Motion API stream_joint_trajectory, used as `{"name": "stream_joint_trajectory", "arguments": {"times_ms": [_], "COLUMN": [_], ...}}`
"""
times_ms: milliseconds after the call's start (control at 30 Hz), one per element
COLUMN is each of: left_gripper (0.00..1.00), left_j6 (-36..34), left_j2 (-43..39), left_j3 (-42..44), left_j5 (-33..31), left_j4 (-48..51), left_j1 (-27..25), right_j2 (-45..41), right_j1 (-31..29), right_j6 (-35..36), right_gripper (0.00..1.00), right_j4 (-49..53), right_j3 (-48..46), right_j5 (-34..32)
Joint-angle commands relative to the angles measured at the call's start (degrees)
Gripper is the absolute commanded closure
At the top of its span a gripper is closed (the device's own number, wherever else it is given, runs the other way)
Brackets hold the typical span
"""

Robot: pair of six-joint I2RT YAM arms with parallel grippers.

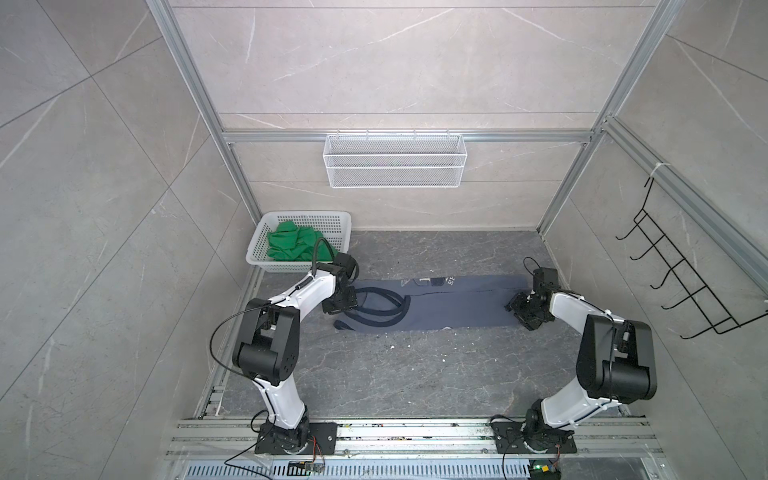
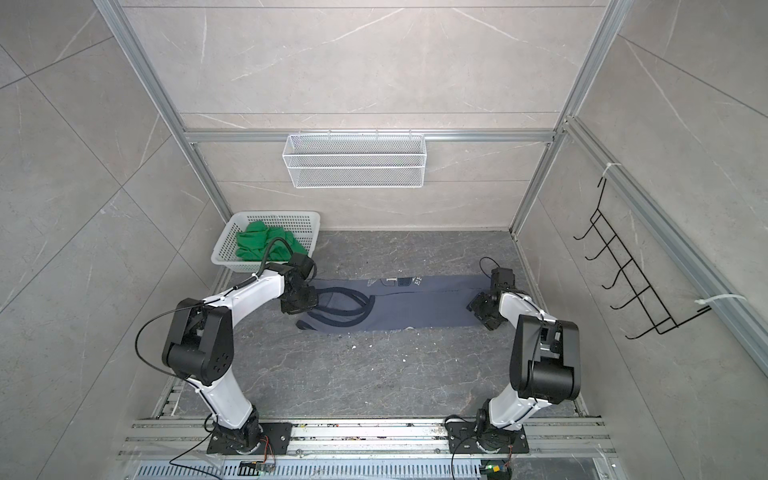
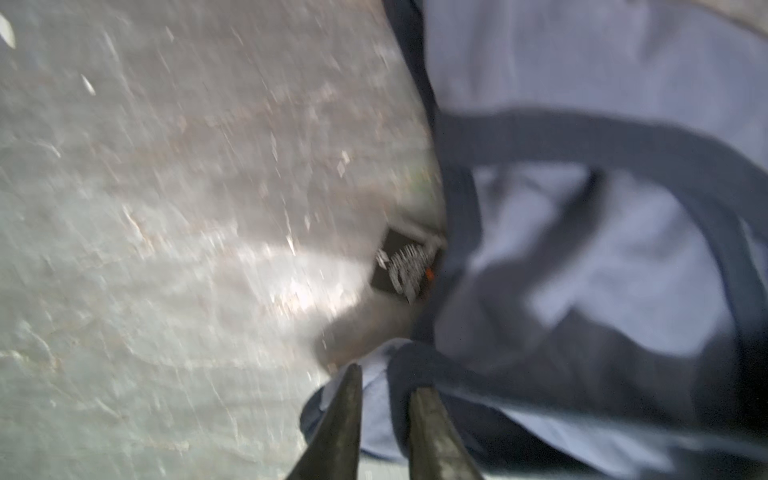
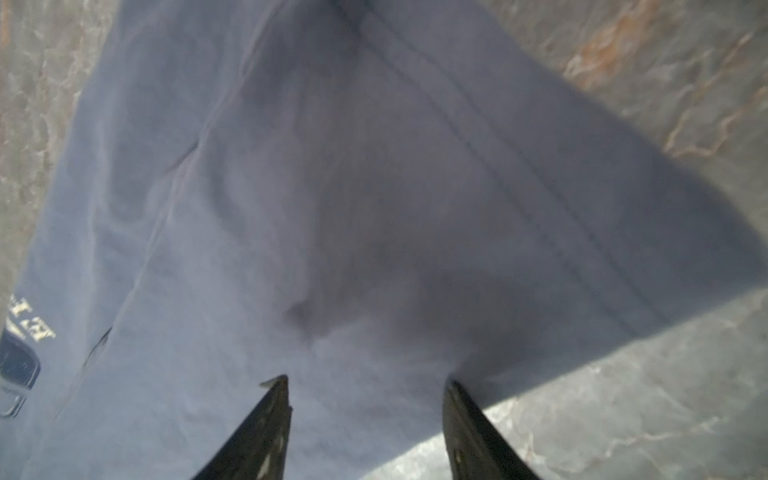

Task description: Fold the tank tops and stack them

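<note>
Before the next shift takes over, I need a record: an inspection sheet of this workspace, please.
Surface: dark marbled tabletop.
Job's things: slate-blue tank top lying as a long folded strip; green tank top bunched in white perforated basket.
Clutter: small white flecks.
Grippers: left gripper at strap end, narrow gap, grip unclear; right gripper open over hem.
Cables: black cable loops at left arm, right wrist.
Surroundings: wire-mesh basket on rear wall; black hook rack on side wall.

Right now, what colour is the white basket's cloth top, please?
Bright green crumpled tank top, clearest in a top view.
</note>
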State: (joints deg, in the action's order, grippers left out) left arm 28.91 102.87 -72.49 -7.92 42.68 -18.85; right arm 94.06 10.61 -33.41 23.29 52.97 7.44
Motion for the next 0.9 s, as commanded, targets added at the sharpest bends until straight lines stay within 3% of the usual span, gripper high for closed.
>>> {"name": "stream_joint_trajectory", "arguments": {"times_ms": [0, 100, 267, 367, 733, 867], "left_gripper": [0.64, 0.50, 0.34, 0.33, 0.33, 0.49], "left_j6": [-0.37, 0.86, -0.44, -0.82, -1.91, -1.51], "left_j2": [-0.39, -6.03, -18.04, -18.47, -9.17, -8.16], "left_j3": [-0.48, 4.27, 13.95, 15.79, 12.13, 11.84], "left_j5": [-4.07, -4.80, 1.83, 6.25, 8.74, 7.76], "left_j4": [2.74, -0.89, -11.19, -14.78, -15.17, -14.64], "left_j1": [0.57, 0.60, 0.57, 0.61, 0.57, 0.57], "right_j2": [0.53, -0.17, -0.52, -0.35, -0.69, -0.33], "right_j1": [-0.29, -0.25, -0.23, -0.20, -0.25, -0.28], "right_j6": [-0.43, -0.41, -0.41, -0.48, -0.22, -0.25], "right_gripper": [0.40, 0.40, 0.40, 0.40, 0.40, 0.40], "right_j4": [1.00, 0.95, 0.32, 0.01, 0.09, -0.02], "right_j3": [1.58, 1.22, 0.56, 0.30, -0.47, -0.28], "right_j5": [-2.00, -1.92, -1.37, -1.26, -1.25, -1.27]}}
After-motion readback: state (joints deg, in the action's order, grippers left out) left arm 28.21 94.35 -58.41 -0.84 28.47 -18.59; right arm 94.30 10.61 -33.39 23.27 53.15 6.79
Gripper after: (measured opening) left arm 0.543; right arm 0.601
